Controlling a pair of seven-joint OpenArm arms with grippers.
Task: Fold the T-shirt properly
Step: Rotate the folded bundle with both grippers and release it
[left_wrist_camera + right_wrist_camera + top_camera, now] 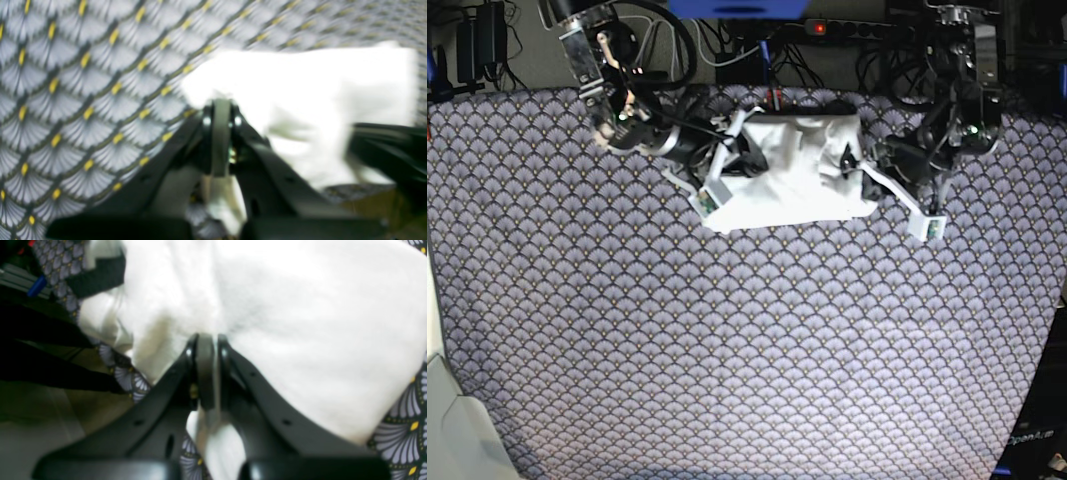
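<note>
Two tools are near the T-shirt (787,175) at once, and most of the folding looks done: the shirt lies as a compact white rectangle at the upper middle of the base view, near the far edge of the patterned surface (727,350). Only plain white cloth faces up; no print shows, and no sleeves stick out. The upper part of the bundle is still rumpled near both tools, so I judge that a last fold or some smoothing remains before the cloth can be let go.

At the upper right of the base view, the left tool (852,160) reaches in low from the side. Its wrist view, though blurred, shows the jaws pressed together with the white cloth (225,200) beyond them, so it is not pinching the shirt.

At the upper left of the base view, the right tool (739,148) slants down toward the shirt's other end. Its wrist view shows the jaws (209,350) nearly shut, with white fabric gathered at the tips and a fold pinched between them.
</note>
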